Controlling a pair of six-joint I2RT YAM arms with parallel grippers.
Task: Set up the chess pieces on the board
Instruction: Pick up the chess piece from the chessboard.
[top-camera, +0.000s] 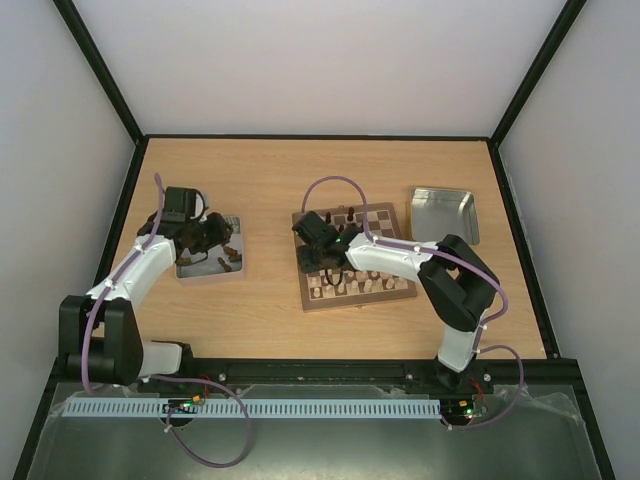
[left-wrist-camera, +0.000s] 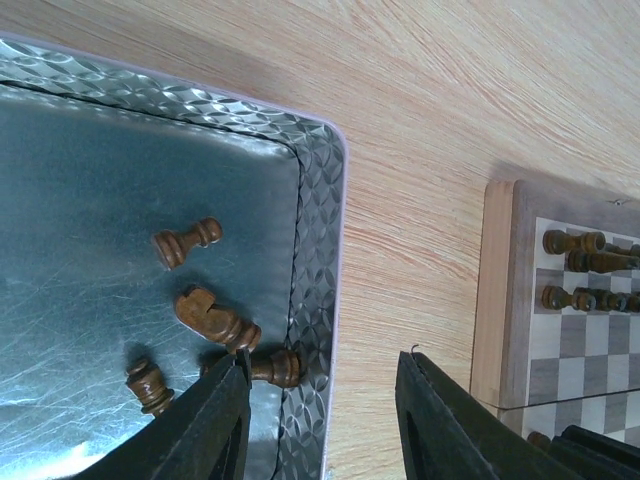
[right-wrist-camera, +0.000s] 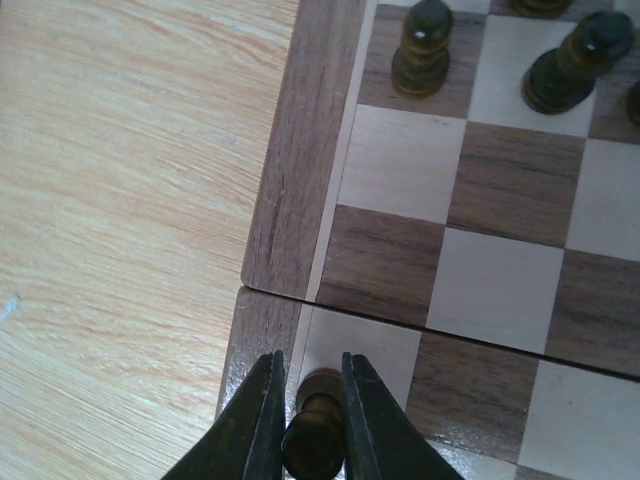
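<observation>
Right gripper (right-wrist-camera: 311, 370): I pinch a dark piece (right-wrist-camera: 312, 438) on an edge square of the board.
Left gripper (left-wrist-camera: 326, 378): half open, empty, above the tray (left-wrist-camera: 318, 250) rim.

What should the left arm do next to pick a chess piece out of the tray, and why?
Probably slide the left gripper further over the tray, then lower onto the piece lying by its wall. The open fingers straddle the rim: one above the tray, one above the table, so closing here would likely catch nothing.
</observation>
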